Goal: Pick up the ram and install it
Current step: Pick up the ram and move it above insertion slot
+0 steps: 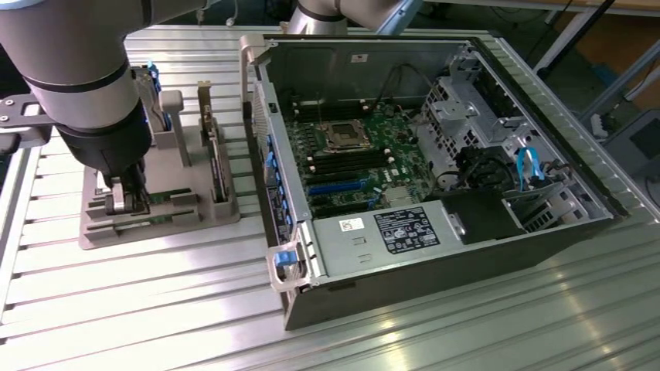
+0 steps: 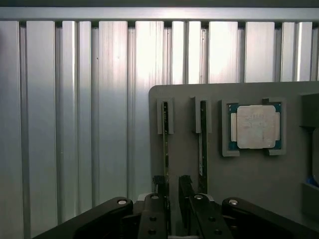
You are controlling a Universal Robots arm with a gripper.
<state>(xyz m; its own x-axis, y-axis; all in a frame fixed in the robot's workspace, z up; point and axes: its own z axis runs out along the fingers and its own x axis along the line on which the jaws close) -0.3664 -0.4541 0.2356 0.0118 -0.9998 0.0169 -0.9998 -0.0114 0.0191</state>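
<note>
Hovering low over a grey holder point(image 1: 154, 232), the gripper point(image 1: 128, 202) hangs from the arm at about the holder's seven o'clock part in the exterior view. The holder lies on the ribbed metal table point(image 1: 154, 309), at nine o'clock from the open case point(image 1: 536, 239), near it but not touching. Inside the case the board point(image 1: 356, 154) lies flat, facing up. A larger card point(image 1: 213, 166) stands on edge in the holder, at three o'clock from the gripper and apart from it.

From the wrist, the gripper point(image 2: 173, 181) has its two dark fingers point(image 2: 160, 191) set apart, with a clear gap between them and nothing clamped. The ram point(image 2: 165, 144) stands on edge in the slot nearest the holder's point(image 2: 189, 94) edge. Its length runs straight away from the gripper, and its near end reaches into the gap, closer to one finger than the other. Whether it touches that finger I cannot tell.

A second stick point(image 2: 202, 144) stands on edge in the next slot, parallel to the ram and just beside it. Beyond that stick a square silver chip point(image 2: 255, 127) lies flat in its own pocket. The table point(image 2: 75, 124) runs alongside the holder in bright strips.
</note>
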